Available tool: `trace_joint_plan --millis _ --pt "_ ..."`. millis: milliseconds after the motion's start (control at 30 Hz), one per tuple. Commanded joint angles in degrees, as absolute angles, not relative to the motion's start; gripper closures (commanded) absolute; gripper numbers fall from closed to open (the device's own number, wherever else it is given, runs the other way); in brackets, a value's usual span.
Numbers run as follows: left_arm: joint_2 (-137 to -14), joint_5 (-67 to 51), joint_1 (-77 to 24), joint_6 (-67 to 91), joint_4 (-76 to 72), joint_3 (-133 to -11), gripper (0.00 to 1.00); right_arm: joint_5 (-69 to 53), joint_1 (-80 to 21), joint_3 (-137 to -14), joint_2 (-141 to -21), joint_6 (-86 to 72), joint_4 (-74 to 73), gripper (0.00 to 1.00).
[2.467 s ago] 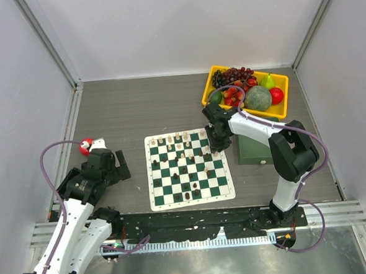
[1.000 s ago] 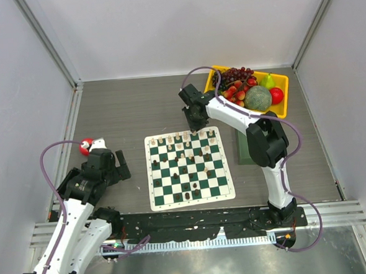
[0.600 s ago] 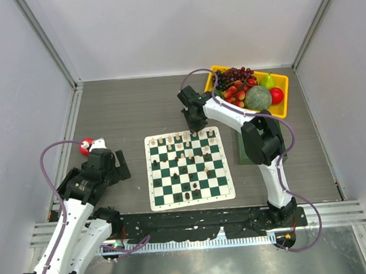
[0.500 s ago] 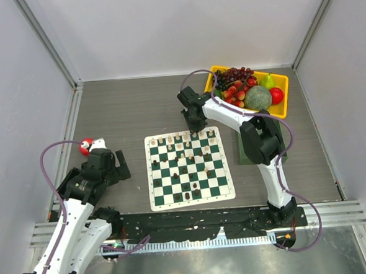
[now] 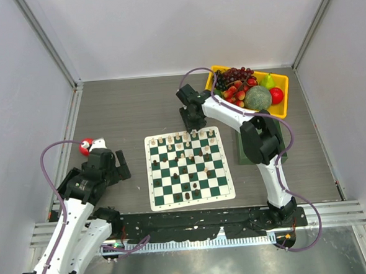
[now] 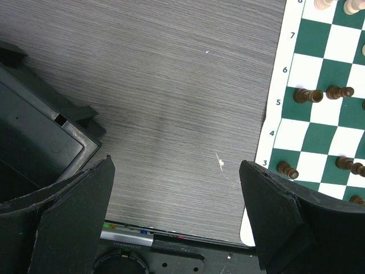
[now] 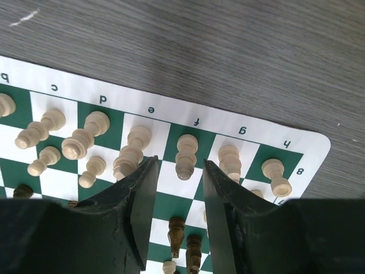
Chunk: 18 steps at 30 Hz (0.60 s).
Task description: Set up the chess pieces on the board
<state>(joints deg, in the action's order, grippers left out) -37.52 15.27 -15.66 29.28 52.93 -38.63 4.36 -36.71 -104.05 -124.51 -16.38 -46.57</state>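
Nearest the bases, the left arm [image 5: 80, 187] is hanging over bare worktop [image 6: 171, 114] just beside the board [image 5: 155, 204], its left jaws standing wide apart and gripping nothing; any swing inward from there is risking a finger [image 6: 279, 222] catching the white border and dragging the thin mat, which would be toppling everything on it; the dark pieces [image 6: 308, 95] sitting close to that edge would be going first.

The chess pieces are standing scattered across the board, cream ones lining the far row, dark ones spread over the middle and near squares, so the set-up is looking only partly done.

At the far edge the right arm [image 5: 231, 115] is reaching over the back row; the right jaws are standing narrowly apart around a cream piece [image 7: 185, 157] on the square by the letter f, slim gaps showing on both sides, so they are not clamping it; its neighbours [image 7: 131, 153] and [image 7: 231, 162] are crowding the fingers' outer faces, so a wider opening or sideways drift is likely knocking one over.

Beyond that row only border and open worktop are lying, so rising straight and drawing away is looking safest; to the right the green bin [image 5: 252, 154] and yellow fruit tray [image 5: 286, 99] are hemming the arm in.
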Motion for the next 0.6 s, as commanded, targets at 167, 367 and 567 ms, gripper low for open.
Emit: trace_joint_plan --millis 167,367,567 --pt "-37.79 15.47 -15.38 28.3 50.45 -38.76 0.01 7.47 -36.91 -103.19 -112.16 -15.29 -47.81 0.53" --pt "-37.7 15.21 -15.38 28.3 50.54 -38.85 0.01 7.47 -36.83 -91.07 -102.85 -17.83 -45.09 0.53" --pt "-37.79 14.94 -15.38 28.21 50.36 -38.76 0.01 5.28 -36.91 -80.26 -99.67 -20.3 -42.19 0.56"
